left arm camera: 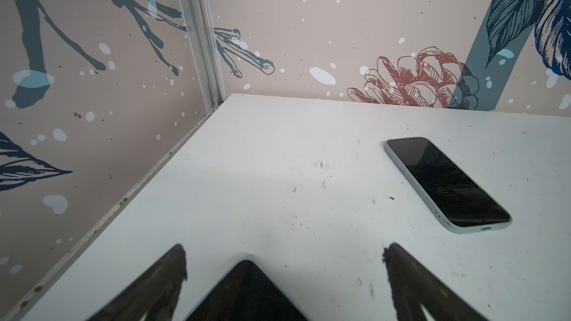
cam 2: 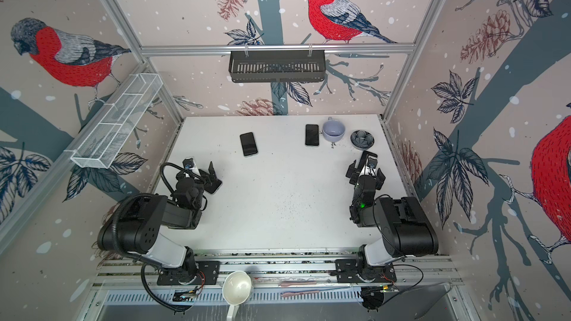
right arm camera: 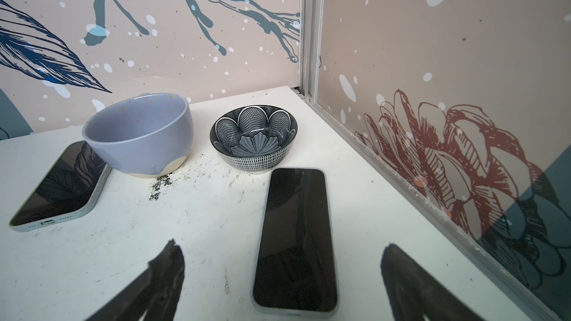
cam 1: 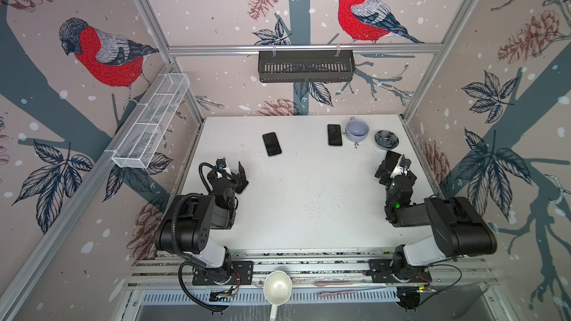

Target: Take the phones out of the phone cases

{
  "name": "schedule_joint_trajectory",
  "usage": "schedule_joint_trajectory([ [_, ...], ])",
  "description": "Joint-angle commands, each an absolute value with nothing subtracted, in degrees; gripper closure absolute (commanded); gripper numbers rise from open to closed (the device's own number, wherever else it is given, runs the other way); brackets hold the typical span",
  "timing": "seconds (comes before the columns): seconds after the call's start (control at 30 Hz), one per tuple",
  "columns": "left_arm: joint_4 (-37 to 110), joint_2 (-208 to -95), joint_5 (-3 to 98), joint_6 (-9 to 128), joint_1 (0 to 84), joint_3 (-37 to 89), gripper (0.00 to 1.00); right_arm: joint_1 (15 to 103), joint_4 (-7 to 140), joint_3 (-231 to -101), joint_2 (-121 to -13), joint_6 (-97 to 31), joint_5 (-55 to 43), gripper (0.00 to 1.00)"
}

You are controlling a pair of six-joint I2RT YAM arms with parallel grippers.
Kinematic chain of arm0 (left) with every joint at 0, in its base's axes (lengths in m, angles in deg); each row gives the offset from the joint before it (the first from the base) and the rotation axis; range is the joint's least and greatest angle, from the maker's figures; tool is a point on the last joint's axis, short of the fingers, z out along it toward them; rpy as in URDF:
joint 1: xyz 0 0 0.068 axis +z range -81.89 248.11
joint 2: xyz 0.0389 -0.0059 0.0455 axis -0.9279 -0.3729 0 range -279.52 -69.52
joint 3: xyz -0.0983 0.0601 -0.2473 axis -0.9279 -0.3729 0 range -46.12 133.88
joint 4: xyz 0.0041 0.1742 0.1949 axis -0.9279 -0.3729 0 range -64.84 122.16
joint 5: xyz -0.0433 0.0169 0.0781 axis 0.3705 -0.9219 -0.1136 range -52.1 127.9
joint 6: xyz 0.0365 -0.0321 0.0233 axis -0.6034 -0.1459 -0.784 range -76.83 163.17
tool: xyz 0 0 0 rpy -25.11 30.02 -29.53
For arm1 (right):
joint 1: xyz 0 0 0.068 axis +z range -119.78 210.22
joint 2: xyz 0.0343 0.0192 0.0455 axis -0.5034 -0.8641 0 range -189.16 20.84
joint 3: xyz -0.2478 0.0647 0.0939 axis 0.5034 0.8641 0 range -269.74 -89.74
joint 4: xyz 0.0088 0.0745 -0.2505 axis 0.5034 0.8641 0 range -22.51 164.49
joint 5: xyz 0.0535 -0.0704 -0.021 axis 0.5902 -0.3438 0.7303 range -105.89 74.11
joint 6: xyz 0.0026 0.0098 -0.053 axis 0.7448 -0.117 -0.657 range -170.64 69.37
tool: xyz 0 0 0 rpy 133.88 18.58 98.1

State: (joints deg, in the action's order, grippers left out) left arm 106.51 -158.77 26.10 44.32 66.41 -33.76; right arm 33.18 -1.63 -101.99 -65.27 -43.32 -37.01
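Four phones are lying screen-up on the white counter (cam 1: 309, 211), and we are taking the views in turn.

In both top views, the middle phone (cam 1: 272, 144) is lying alone towards the back. The mug-side phone (cam 1: 334, 135) is lying just beside a lavender mug (cam 1: 357, 129), with a patterned bowl (cam 1: 386, 139) near that on the right. The left pincer (cam 1: 244, 177) and the right pincer (cam 2: 367, 166) are both standing wide open and gripping nothing, each hanging low over the counter.

In the left wrist view, the left pincer (left arm camera: 285, 247) is spreading its dark fingers (left arm camera: 160, 282) either side of one corner of the left phone (left arm camera: 247, 291), apart from it. The middle phone (left arm camera: 448, 185) is showing its pale blue case (left arm camera: 475, 230), with a port in the near end.

In the right wrist view, the right pincer (right arm camera: 282, 247) is straddling the right phone (right arm camera: 296, 239) without touching it. That phone is sitting in a pale case, pointing at the patterned bowl (right arm camera: 253, 137). The mug-side phone (right arm camera: 58, 186) is lying just beside the lavender mug (right arm camera: 139, 137), its dark screen mirroring the wall's leaf print.
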Motion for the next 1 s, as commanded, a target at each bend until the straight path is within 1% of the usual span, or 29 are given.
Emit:
schedule_joint_trajectory([
  [0.0, 108.9, -158.6, 26.5, 44.5, 66.5, -33.8, 0.01, 33.2, -3.2, -102.0, -65.2, -43.6, -36.9, 0.0],
  [0.53, 108.9, -158.7, 26.6, 44.5, 66.5, -33.8, 0.01, 33.2, -3.4, -102.1, -65.2, -43.6, -37.0, 0.0],
  [0.63, 109.3, -158.2, 26.9, 44.4, 66.5, -34.2, 0.01, 35.3, -2.8, -102.2, -63.4, -45.6, -40.2, 0.01],
  [0.7, 107.8, -154.6, 27.4, 43.7, 66.2, -34.8, 0.01, 39.2, 3.4, -104.1, -58.9, -48.3, -46.4, 0.0],
  [0.77, 103.9, -149.0, 24.5, 43.4, 65.1, -35.2, 0.01, 41.8, 14.6, -107.6, -53.9, -47.1, -48.4, 0.01],
  [0.87, 89.3, -138.4, 16.4, 46.1, 61.9, -31.8, 0.01, 44.1, 30.8, -113.0, -46.6, -40.6, -48.4, 0.01],
  [0.9, 83.4, -135.0, 15.3, 49.1, 61.4, -30.2, 0.01, 44.9, 36.1, -114.7, -44.6, -38.6, -47.6, 0.01],
  [0.97, 71.8, -128.5, 17.0, 54.6, 61.3, -26.6, 0.01, 46.0, 43.8, -117.4, -40.7, -33.9, -46.1, 0.01],
])
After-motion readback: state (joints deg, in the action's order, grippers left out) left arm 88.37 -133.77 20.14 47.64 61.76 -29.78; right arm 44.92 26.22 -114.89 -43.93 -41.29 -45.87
